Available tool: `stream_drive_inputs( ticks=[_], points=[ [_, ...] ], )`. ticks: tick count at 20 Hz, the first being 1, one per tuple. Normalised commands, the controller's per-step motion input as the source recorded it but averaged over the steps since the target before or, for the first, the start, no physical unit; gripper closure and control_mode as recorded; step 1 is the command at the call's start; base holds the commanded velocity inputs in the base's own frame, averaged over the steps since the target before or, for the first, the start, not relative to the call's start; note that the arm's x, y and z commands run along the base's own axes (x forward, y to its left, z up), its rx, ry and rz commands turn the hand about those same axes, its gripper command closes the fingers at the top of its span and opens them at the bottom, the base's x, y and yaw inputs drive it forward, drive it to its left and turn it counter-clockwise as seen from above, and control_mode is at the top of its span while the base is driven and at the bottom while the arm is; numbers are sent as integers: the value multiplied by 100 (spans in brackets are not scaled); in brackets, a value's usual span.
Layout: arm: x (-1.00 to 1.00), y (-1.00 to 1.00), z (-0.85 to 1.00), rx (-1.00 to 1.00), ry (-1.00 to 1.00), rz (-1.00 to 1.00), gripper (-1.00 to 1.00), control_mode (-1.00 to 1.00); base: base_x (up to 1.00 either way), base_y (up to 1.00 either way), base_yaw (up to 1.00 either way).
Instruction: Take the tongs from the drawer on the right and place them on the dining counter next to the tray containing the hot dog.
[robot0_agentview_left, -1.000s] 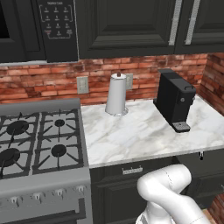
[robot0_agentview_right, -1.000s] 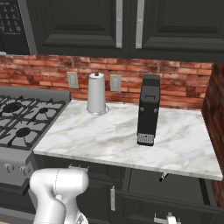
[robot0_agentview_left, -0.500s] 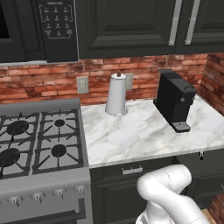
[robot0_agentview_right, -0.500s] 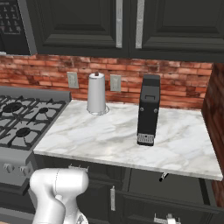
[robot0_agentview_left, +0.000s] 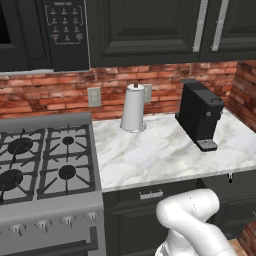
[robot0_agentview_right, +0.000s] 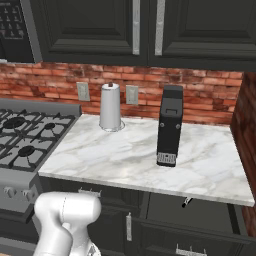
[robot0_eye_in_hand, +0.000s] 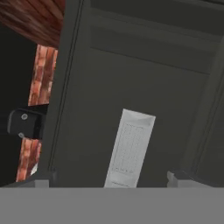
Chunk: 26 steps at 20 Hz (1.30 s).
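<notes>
Down by the lower cabinets, the jaws stand spread wide with nothing between them, facing the dark front of the open drawer with a pale bar handle (robot0_eye_in_hand: 130, 148) at 12 o'clock. The drawer (robot0_agentview_right: 210, 206) sits under the marble bench (robot0_agentview_right: 125, 150), at 5 o'clock from the black coffee machine (robot0_agentview_right: 169, 125). A paper towel roll (robot0_agentview_right: 110, 106) stands at its 10 o'clock, with the stove (robot0_agentview_right: 25, 145) at 9.

Red brick wall (robot0_agentview_left: 165, 77) behind a marble worktop (robot0_agentview_left: 165, 152), dark cabinets (robot0_agentview_right: 145, 30) above, gas stove (robot0_agentview_left: 42, 160) alongside
</notes>
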Motion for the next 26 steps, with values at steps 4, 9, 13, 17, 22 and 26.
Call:
stream_drive_inputs(
  ticks=[4,9,13,17,22,26],
  points=[
    [-32,0,20,-3,0,0,-100,-100,0,0,0],
    [-37,0,26,-2,0,0,-100,-100,0,0,0],
    [-20,0,34,-1,6,0,-100,-100,0,0,0],
    [-11,0,29,-3,7,0,-100,-100,0,0,0],
    [-5,0,30,-2,8,0,-100,-100,0,0,0],
    [0,0,34,-1,13,0,-100,-100,0,0,0]
  ],
)
